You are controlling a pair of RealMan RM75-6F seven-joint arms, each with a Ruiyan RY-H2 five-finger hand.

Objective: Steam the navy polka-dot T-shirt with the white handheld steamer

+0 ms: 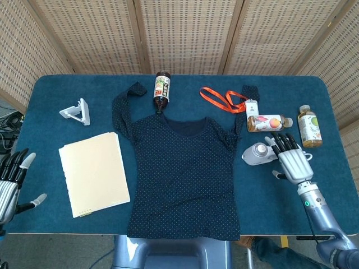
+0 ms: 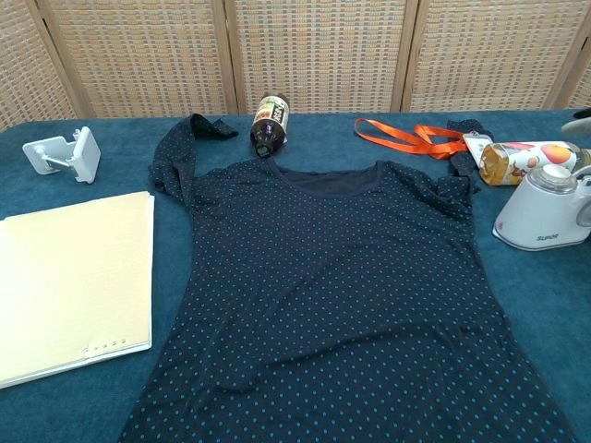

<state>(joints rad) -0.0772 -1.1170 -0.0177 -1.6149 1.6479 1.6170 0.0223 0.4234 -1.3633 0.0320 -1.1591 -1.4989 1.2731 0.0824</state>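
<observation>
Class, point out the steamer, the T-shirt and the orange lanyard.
steamer (image 2: 543, 220), chest view, on its white body.
T-shirt (image 1: 182, 174), head view, on its chest.
orange lanyard (image 1: 216, 98), head view, on its strap.

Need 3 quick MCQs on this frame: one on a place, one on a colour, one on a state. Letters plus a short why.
1. Where does the steamer sit?
A. on the shirt
B. on the table by the shirt's sleeve, near the right hand
C. on the paper stack

2. What colour is the lanyard?
A. orange
B. green
C. white

3. What is the right hand doing?
A. gripping the steamer
B. pressing the shirt
C. open beside the steamer, holding nothing

Answers:
1 B: in the head view the steamer stands on bare blue table past the edge of the shirt, just ahead of the right hand.
2 A: the strap lying behind the shirt is bright orange in both views.
3 C: the head view shows its fingers spread, with none wrapped round the steamer.
</observation>
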